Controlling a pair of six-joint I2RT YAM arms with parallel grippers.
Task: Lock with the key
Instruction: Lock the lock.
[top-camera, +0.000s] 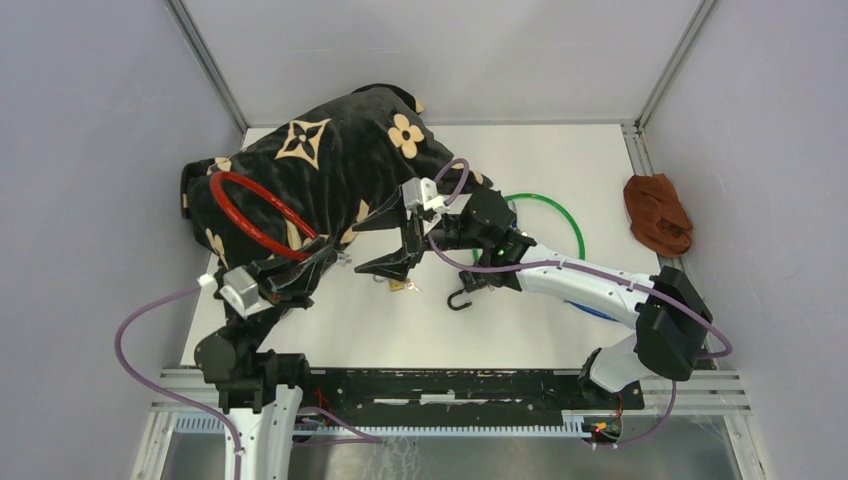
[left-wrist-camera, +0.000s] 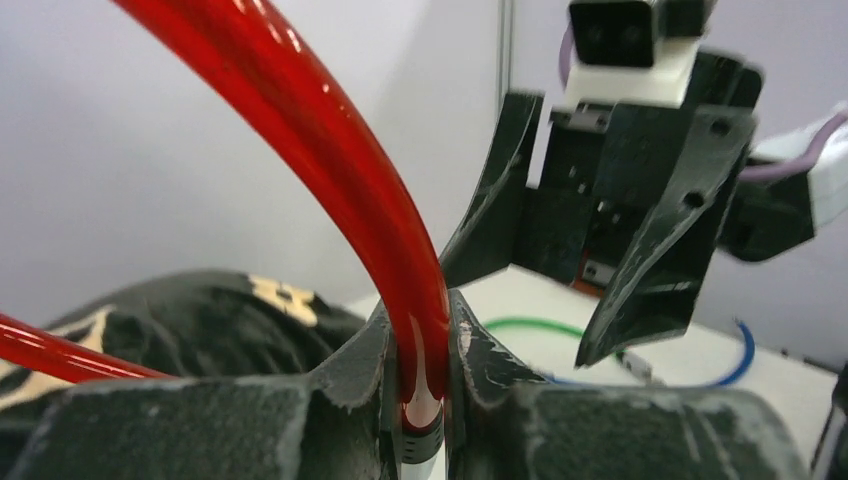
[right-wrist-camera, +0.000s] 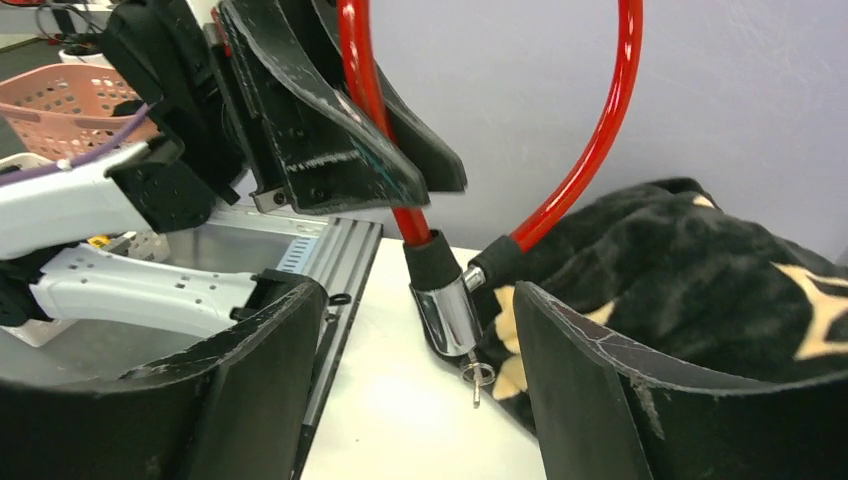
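Observation:
A red cable lock (top-camera: 262, 213) is held up in the air, clear of a black blanket (top-camera: 340, 150) with beige flowers. Its chrome lock body (right-wrist-camera: 448, 315) hangs high above the table, with a small key (right-wrist-camera: 477, 378) on a ring sticking out of its lower end. My left gripper (left-wrist-camera: 425, 350) is shut on the red cable (left-wrist-camera: 330, 160) just above the lock's black collar. My right gripper (right-wrist-camera: 418, 290) is open, its jaws standing on either side of the lock body and key without touching them. From above, the right gripper (top-camera: 385, 242) faces the left gripper (top-camera: 312, 258).
A black hook (top-camera: 460, 298) and a small tan piece (top-camera: 400, 285) lie on the white table (top-camera: 330, 330). A green cable loop (top-camera: 548, 205) and a blue cable (top-camera: 592, 311) lie under the right arm. A brown cloth (top-camera: 657, 213) sits at the right edge.

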